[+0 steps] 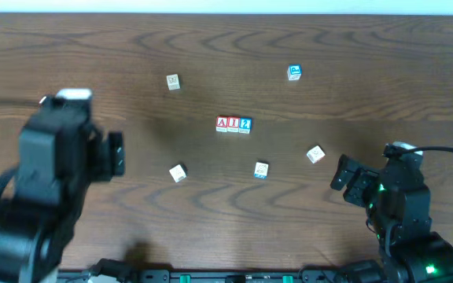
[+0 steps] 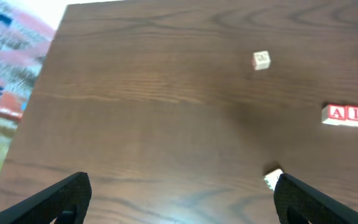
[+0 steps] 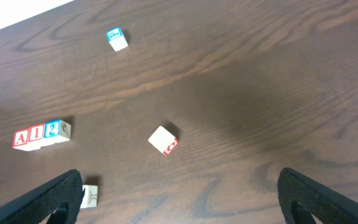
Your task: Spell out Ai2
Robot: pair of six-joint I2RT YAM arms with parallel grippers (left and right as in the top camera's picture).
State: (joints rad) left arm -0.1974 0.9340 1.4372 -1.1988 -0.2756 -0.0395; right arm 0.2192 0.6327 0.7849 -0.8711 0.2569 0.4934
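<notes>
Left gripper [image 2: 182, 185] and right gripper [image 3: 180, 179] spread wide; Ai2 cubes [image 1: 233, 124] — touching row.

Three small wooden cubes sit in a tight, straight row near the middle of the dark wood bench [image 1: 132, 47], each touching the next. Seen from overhead, they read left to right: the A cube [image 1: 222, 123], with a white letter on a red face; the I cube [image 1: 233, 123], marked the same way in red; and the 2 cube [image 1: 245, 123], with a white numeral on a blue face. All three rest flat with these faces up and their edges lined up, spelling AI2. Their sides are white.
</notes>
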